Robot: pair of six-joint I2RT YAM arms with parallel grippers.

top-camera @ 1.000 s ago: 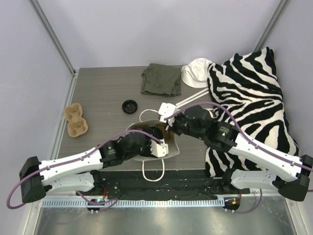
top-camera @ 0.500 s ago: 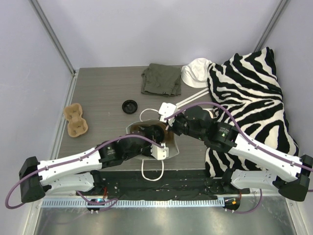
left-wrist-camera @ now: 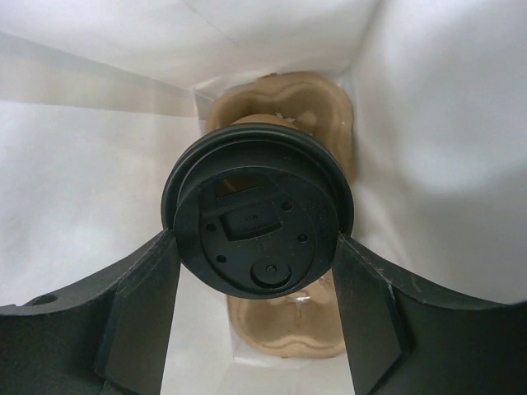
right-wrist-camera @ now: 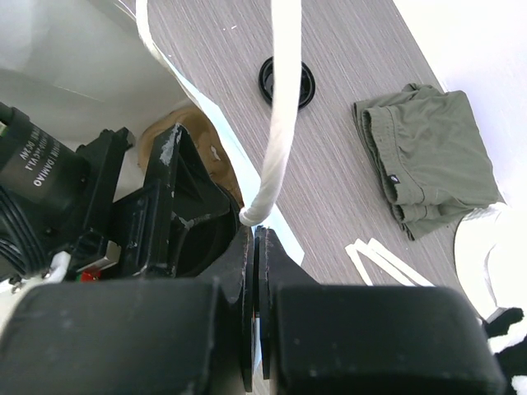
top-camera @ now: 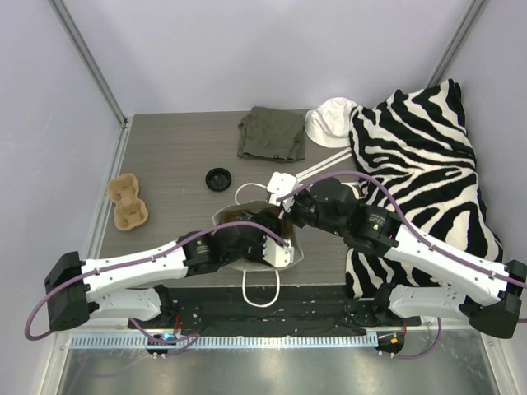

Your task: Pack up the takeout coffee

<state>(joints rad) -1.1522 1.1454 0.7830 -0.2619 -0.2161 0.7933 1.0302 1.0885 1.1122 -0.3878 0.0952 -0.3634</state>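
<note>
The takeout coffee (left-wrist-camera: pixel 259 218) is topped in matt black plastic. Around it, the bag (left-wrist-camera: pixel 82 189) is smooth white paper; beneath it, the carrier (left-wrist-camera: pixel 284 329) is rough brown pulp. The surface (top-camera: pixel 173 156) shows grey wood grain.

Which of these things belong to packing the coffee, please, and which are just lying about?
In the job: coffee, held by the left claw; bag, its rim pinched by the right claw; carrier inside.
Lying about: loose lid; second carrier; green shorts; white hat; zebra blanket.
</note>
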